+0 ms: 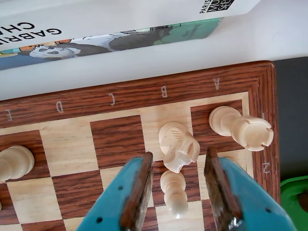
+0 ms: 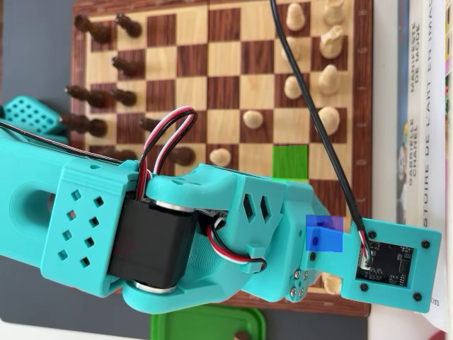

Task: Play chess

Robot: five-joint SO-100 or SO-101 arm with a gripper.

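Board (image 2: 219,78) corner under arm (image 2: 141,234); hidden

A dark grey tabletop (image 2: 28,78) is seen, on which a wooden chessboard (image 2: 362,106) and white books (image 2: 417,92) are laid.

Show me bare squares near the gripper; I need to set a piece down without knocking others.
Wrist view: the two back-row squares under letters C and D are bare, between the knight and a white piece at the left edge. Crowded: knight, rook and pawn cluster at the corner around the open gripper.
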